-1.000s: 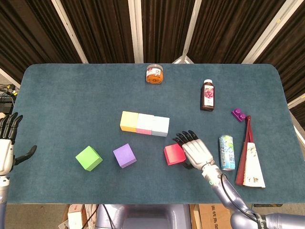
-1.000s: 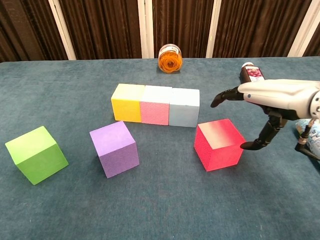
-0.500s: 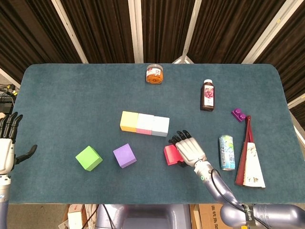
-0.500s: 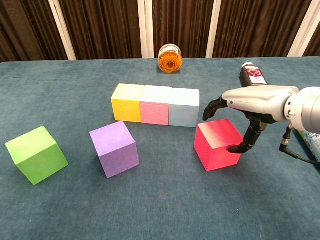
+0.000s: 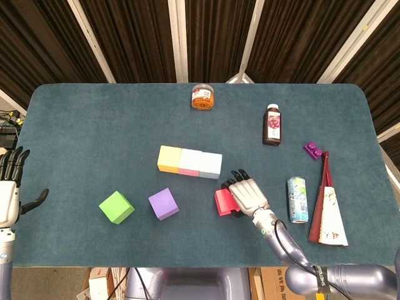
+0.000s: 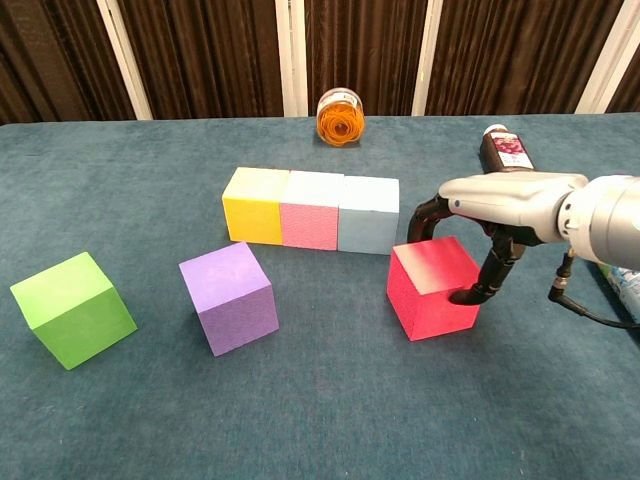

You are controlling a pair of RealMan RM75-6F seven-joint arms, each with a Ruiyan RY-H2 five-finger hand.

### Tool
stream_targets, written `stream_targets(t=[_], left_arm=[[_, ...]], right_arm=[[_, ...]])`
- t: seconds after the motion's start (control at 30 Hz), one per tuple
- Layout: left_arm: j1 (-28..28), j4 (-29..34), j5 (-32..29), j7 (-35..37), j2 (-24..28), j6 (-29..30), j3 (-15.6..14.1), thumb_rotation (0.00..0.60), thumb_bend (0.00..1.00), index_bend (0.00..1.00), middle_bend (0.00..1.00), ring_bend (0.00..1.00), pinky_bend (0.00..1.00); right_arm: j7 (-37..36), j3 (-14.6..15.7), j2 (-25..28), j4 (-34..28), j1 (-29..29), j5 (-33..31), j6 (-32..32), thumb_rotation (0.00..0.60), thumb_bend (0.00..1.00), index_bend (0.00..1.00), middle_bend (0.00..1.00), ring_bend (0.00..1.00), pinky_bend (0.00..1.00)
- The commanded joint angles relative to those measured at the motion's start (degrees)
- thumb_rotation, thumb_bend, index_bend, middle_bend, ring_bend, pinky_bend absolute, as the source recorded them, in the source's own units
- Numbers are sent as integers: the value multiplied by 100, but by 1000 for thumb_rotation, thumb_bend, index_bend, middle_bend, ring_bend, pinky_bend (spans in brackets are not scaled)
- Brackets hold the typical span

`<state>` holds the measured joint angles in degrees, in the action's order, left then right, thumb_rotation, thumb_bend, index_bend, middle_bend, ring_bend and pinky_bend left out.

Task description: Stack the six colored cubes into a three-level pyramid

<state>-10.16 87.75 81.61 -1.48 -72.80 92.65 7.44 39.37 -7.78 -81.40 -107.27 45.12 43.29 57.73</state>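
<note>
- Cubes in a row: a yellow cube (image 6: pixel 255 205), a pink cube (image 6: pixel 313 210) and a pale blue cube (image 6: pixel 368 215) sit side by side, touching, near the middle of the blue-green table (image 5: pixel 94 137).
- The red cube (image 6: pixel 432 288) stands on the table just in front of the pale blue one, off its right corner.
- The right hand (image 6: pixel 500 205) lies over the red cube: black fingertips (image 6: pixel 418 222) curl down at the cube's far edge and the thumb (image 6: pixel 485 283) presses its right side, so the hand grips the cube, which rests on the table.
- In the head view the right hand (image 5: pixel 247 195) covers the right half of the red cube (image 5: pixel 223 202).
- The purple cube (image 6: pixel 229 297) sits alone in front of the row, turned slightly, apart from the others.
- The green cube (image 6: pixel 72 308) sits further left, well apart from the purple one, also turned at an angle.
- The left hand (image 5: pixel 9 197) hangs at the table's left edge, fingers straight and spread, thumb out, holding nothing.
- At the far edge stands an orange jar (image 5: pixel 203 97).
- On the right side are a dark bottle (image 5: pixel 272 125), a small purple piece (image 5: pixel 313 150), a can (image 5: pixel 297 199) lying down, and a red-and-white folded fan (image 5: pixel 327 209) beside it.
</note>
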Motion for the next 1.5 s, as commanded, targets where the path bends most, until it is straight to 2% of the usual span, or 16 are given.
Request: stream_targets(t=[0.03,0.37,0.57,0.73,0.87,0.97,1.1,1.23,1.3,1.43,1.5], left_arm=[[9,-1,3,-6,-10,1,16,600,273,86,29,0,0],[49,-8,44,-136,-44,3,45,600,273,87,27,0,0],[46,-67,-12,-515,-107,-23,80,600,273,87,24,0,0],[29,-107,-67,-828,-200,-36,122,600,273,87,25,0,0],[13,-102,-43,-907,-250,-69,114,600,273,87,25,0,0],[7,-108,-37,-942,-270,-90,119,600,273,88,24,0,0],[8,-125,-73,-994,-301,-91,151,600,273,88,23,0,0],[12,-152,-102,-1089,-340,-80,179,600,273,88,23,0,0],[16,-141,-104,-1104,-339,-90,178,600,273,88,23,0,0],[31,-112,-113,-1133,-323,-103,176,600,273,88,23,0,0],[39,-97,-118,-1146,-319,-99,181,600,273,88,23,0,0]], right_arm=[[-48,6,1,-5,5,27,45,600,278,348,313,104,0],[-86,66,182,-277,26,123,246,600,278,373,335,132,0],[-13,1,616,-852,4,98,534,600,278,374,340,138,0],[73,-250,1138,-1477,68,-223,789,600,278,379,341,140,0],[227,-673,1487,-1803,442,-1223,755,600,278,379,341,146,0],[705,-964,1665,-1846,1042,-2382,769,600,278,379,340,148,0],[1272,-1278,1614,-1680,1806,-3719,1064,600,278,379,341,155,0],[1824,-1795,1215,-1079,2787,-5414,1600,600,278,379,345,162,0],[1924,-2068,976,-699,3143,-6016,1832,600,279,379,346,165,0],[1954,-2509,593,-14,3568,-6766,2161,600,278,379,346,168,0],[1928,-2652,446,242,3689,-6911,2270,600,278,379,346,171,0]])
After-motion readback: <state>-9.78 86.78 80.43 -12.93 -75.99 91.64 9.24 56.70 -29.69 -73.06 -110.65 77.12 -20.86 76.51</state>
